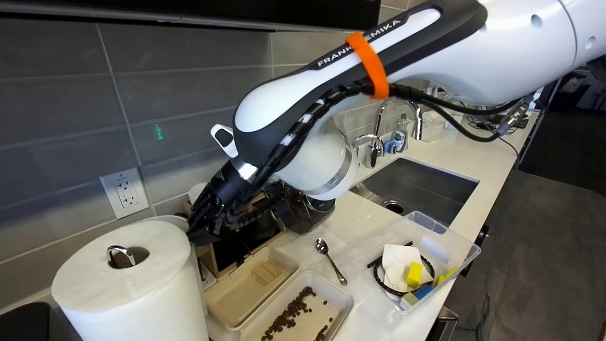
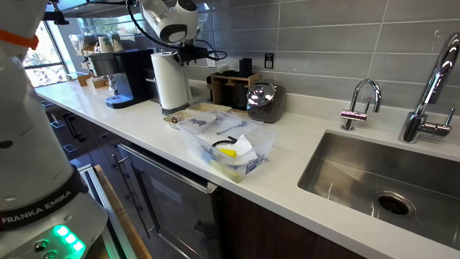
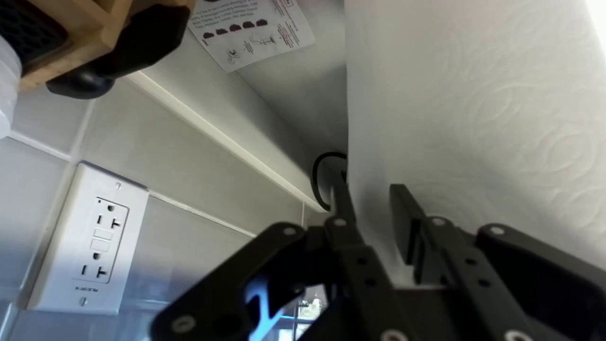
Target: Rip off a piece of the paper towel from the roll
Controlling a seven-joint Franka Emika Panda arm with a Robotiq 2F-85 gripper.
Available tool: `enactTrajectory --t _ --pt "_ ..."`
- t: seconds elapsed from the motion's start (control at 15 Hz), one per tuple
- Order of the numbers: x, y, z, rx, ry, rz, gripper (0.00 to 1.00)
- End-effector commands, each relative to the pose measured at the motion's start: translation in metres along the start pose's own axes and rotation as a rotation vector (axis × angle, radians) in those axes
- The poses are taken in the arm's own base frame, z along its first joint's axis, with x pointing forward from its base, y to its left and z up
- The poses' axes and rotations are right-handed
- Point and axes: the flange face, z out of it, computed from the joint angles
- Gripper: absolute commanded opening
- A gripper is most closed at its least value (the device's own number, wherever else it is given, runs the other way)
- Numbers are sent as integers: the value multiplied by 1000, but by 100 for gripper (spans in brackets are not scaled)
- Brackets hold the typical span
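- Reading "FRANKA EMIKA" in full on the arm's base point(image 2: 36, 172), near left in an exterior view; on a link point(image 1: 307, 90) over the counter point(image 2: 122, 126), an orange band point(image 1: 369, 64) hides part of the same words.
- Leaflet point(image 3: 251, 33), wrist view: printed lines, row of dark icons; text too small to read surely. Power outlet point(image 3: 92, 241): fine lettering, illegible. Blue label point(image 2: 254, 163) on clear box point(image 2: 265, 147): likewise illegible.
- Coffee machine point(image 2: 133, 77) shows in an exterior view, left of the roll point(image 1: 130, 284). Embossed circles on the sheet of paper towel point(image 3: 426, 142) show in wrist view alone. Chrome loop point(image 1: 124, 250) at the roll's core and brown beans point(image 1: 294, 309) in the near tray point(image 1: 334, 290) show best in an exterior view.
- Roll stands upright on the counter, long axis vertical, core end up.
- Sheet's free edge runs roughly along that axis. Gripper point(image 3: 369, 199) is right of the roll, near its top, in both exterior views.
- Jaws: part-way spread, gap visible in wrist view; sheet's edge lies between the fingers point(image 3: 402, 213). Contact with the paper: cannot tell.
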Motion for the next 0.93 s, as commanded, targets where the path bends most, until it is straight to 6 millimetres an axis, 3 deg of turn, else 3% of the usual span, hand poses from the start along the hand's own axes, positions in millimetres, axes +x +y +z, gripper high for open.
enactTrajectory --t 0.0,0.2,0.6,0.87 --pt "-5 -1 14 43 5 -65 1" --pt "-9 -1 15 51 2 -66 0" --pt "-25 -2 -4 65 -68 68 0" --pt "-41 -8 2 115 -84 143 0"
